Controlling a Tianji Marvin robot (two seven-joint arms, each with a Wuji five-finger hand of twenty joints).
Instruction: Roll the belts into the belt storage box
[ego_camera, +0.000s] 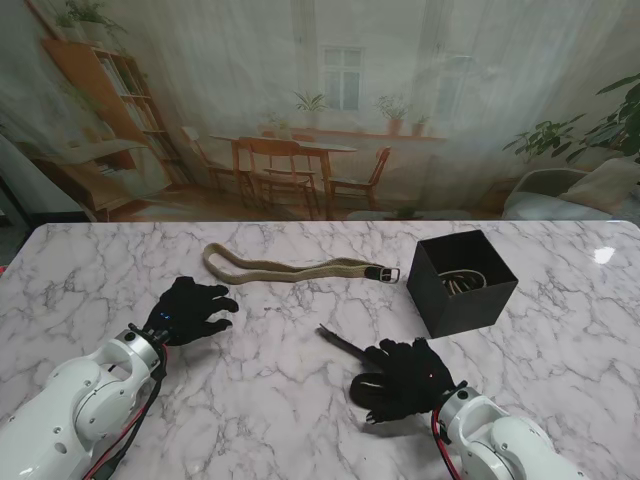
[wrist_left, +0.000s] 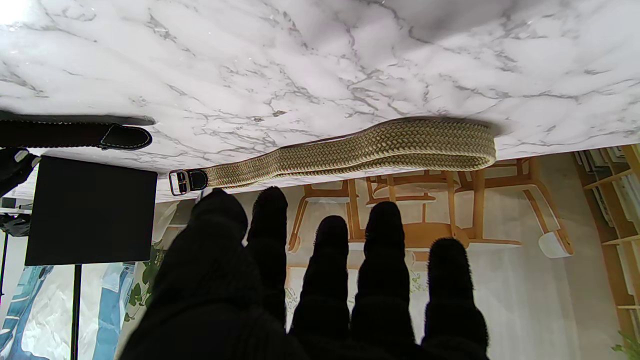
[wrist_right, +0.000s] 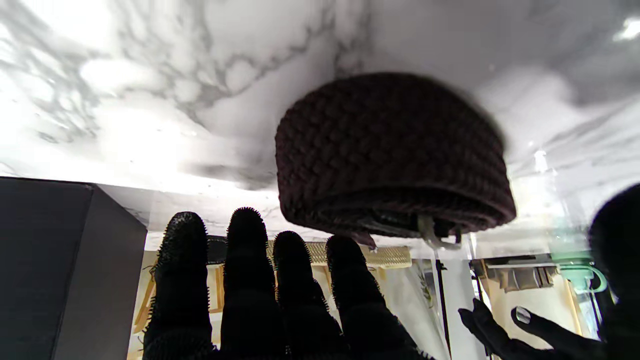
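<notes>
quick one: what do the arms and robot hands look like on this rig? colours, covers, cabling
Both arms are glossy white, rounded shells with black joint bands near the wrists. Red and black cables run along the outside of each forearm. The left robot hand and right robot hand are five-fingered and covered in black knitted, fuzzy-textured gloves, with tiny coloured lights showing on their backs. No logos are legible.

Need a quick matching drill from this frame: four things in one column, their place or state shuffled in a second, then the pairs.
1. tan belt
2. dark belt
3. storage box
4. left hand

A. black, open top, belt inside
B. partly rolled, under the right hand
C. doubled over in a long loop, farther from me
D. open, holds nothing

Pairs: 1-C, 2-B, 3-A, 4-D
</notes>
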